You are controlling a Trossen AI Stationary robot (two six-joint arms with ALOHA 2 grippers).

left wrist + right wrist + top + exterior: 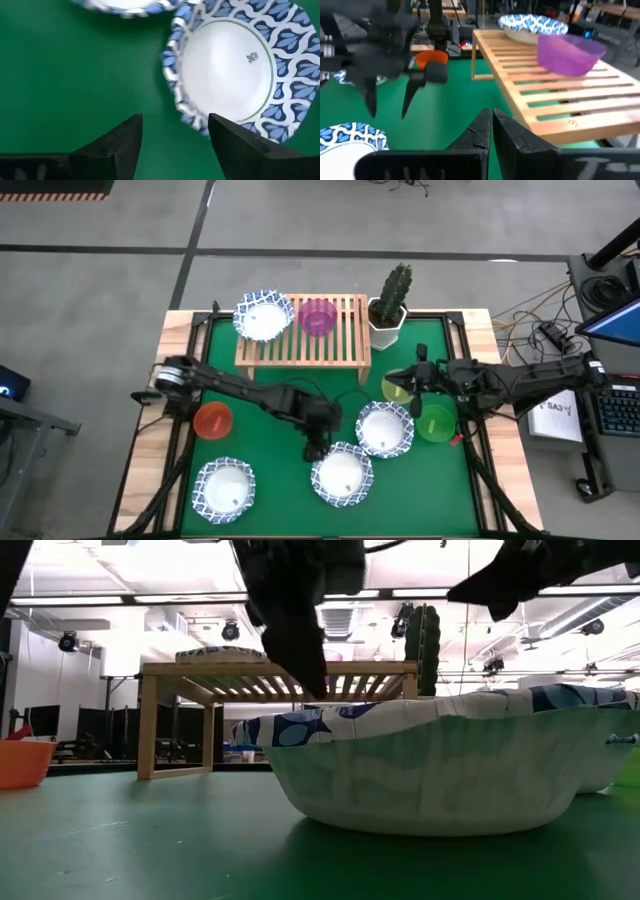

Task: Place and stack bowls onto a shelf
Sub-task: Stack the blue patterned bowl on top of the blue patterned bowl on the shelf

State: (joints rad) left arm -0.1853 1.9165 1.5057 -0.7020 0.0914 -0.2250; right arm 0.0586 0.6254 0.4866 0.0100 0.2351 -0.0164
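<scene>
- Seen from above, the left gripper (316,448) hangs low over the green table (270,480), its fingers (122,145) spread apart and holding nothing, just at the 10 o'clock edge of the front-centre patterned bowl (342,474).
- In the left wrist view, that bowl's blue scalloped rim (176,75) lies beside the gap between the fingers.
- A second patterned bowl (385,429) sits touching it at 1 o'clock; a third (223,489) lies well apart at the table's 7 o'clock corner.
- The wooden shelf (345,350) stands at 12 o'clock, carrying a fourth patterned bowl (264,316) on its left end and a purple bowl (318,317) beside it.
- The right gripper (412,385) hovers at 3 o'clock with its fingers pressed together and empty, over a yellow-green bowl (393,389), a green bowl (437,423) near.
- A red bowl (213,420) rests at 9 o'clock; a potted cactus (390,305) stands just right of the shelf.
</scene>
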